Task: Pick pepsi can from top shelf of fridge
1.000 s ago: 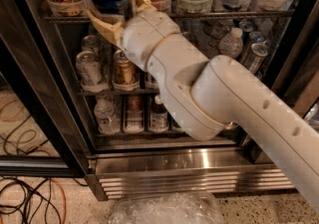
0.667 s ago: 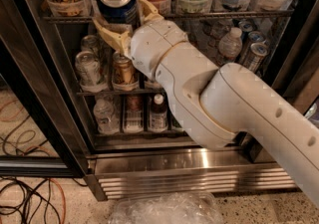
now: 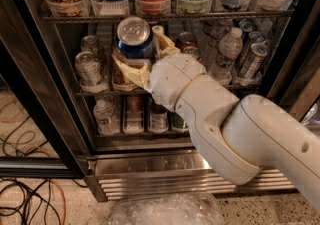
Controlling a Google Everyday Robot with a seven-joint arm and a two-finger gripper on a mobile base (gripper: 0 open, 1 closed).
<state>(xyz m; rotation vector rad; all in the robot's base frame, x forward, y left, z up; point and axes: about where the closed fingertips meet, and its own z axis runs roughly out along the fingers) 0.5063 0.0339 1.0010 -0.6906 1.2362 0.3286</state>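
1. The gripper (image 3: pixel 140 51), clasping the pepsi can (image 3: pixel 134 36) before the fridge (image 3: pixel 45 109), is evenly lit; glare whitens the can's lid.
2. Below it, the steel grille (image 3: pixel 150 181) gleams.
3. Left of it, the floor (image 3: pixel 30 169) lies dim.

1 pepsi can (image 3: pixel 134 36) in 1 pair of jaws, 1 fridge (image 3: pixel 150 166)

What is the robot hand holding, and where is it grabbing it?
The gripper, just below the top shelf, holds the pepsi can, jaws squeezing its blue sides under the lid.
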